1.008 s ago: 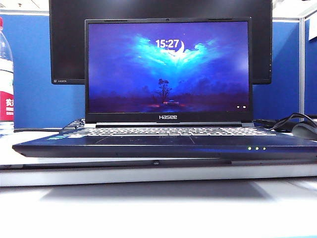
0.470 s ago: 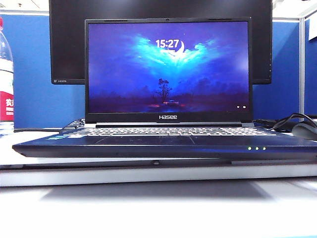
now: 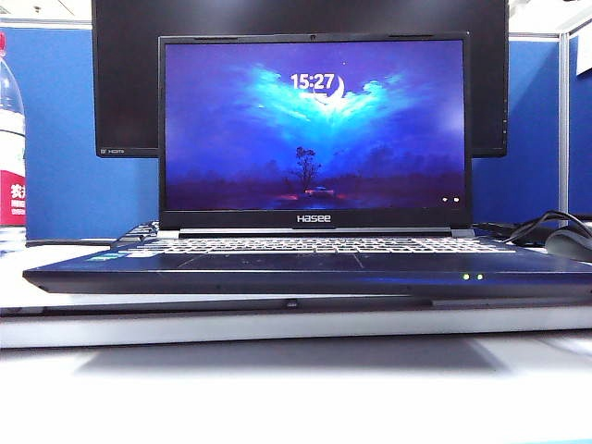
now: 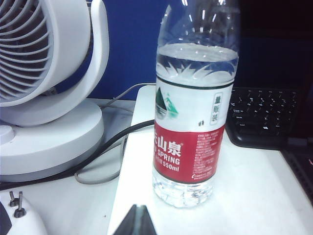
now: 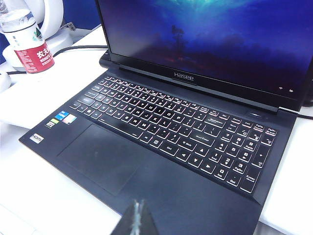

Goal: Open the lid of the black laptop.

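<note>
On the white table the black laptop has the lid upright at 12 o'clock, task seemingly done; left gripper by the bottle and right gripper over the laptop's front edge both look clenched and empty.

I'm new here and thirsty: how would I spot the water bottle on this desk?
Find the open black laptop with its lit blue screen. Past its left side, near a white fan, stands the water bottle. It alone is clear plastic, with a red and white label, upright on the white table.

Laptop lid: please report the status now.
Left gripper by water bottle, right gripper over laptop front; jaw states unclear. Lid open, screen lit. Nothing obstructing.
</note>
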You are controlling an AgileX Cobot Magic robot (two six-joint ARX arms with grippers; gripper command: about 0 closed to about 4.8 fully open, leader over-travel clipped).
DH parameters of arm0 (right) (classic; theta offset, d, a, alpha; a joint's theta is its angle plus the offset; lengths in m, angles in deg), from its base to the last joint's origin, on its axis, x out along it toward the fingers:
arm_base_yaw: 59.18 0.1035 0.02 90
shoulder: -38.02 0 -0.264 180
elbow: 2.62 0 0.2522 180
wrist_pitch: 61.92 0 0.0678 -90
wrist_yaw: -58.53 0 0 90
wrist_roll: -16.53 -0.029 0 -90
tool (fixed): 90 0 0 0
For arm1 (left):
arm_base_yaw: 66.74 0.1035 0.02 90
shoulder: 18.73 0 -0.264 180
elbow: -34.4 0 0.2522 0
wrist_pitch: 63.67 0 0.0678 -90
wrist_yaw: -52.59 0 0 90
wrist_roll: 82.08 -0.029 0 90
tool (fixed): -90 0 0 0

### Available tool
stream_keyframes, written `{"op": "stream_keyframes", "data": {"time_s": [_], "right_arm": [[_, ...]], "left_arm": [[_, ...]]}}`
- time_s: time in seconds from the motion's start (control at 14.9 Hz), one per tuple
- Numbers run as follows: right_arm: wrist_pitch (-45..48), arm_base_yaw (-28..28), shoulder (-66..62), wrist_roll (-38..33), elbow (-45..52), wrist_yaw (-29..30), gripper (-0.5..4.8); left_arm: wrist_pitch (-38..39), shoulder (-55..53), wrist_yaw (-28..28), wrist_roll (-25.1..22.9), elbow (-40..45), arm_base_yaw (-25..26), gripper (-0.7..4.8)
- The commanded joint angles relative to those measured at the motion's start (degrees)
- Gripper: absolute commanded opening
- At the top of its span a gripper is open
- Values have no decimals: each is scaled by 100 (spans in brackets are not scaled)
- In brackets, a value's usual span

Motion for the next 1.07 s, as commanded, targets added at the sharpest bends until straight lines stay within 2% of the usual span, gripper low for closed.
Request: {"op": "stream_keyframes", "data": {"time_s": [0.07,0.4,0.54,0.67,0.74,0.81,0.94,1.07], "right_arm": [[92,0,2,-22,-4,-13,-6],[92,0,2,-22,-4,-13,-6],[72,-22,13,221,-7,-28,-6],[671,-1235,173,610,210,107,-6],[1620,-2446,461,623,726,122,-6],[2238,-3230,748,601,1161,433,-6],[3226,-4478,1228,601,1882,1333,-6],[3152,-5147,1473,581,2098,1880,-6]], "left_arm": [[-111,13,-4,-2,0,2,-3],[-111,13,-4,-2,0,2,-3],[-111,13,-4,-2,0,2,-3],[-109,13,-20,-4,0,0,-3],[-109,13,-11,-4,0,0,-3],[-105,13,-20,-4,0,0,-3],[-103,13,0,-4,0,0,-3],[-94,13,-2,-4,0,0,-3]]}}
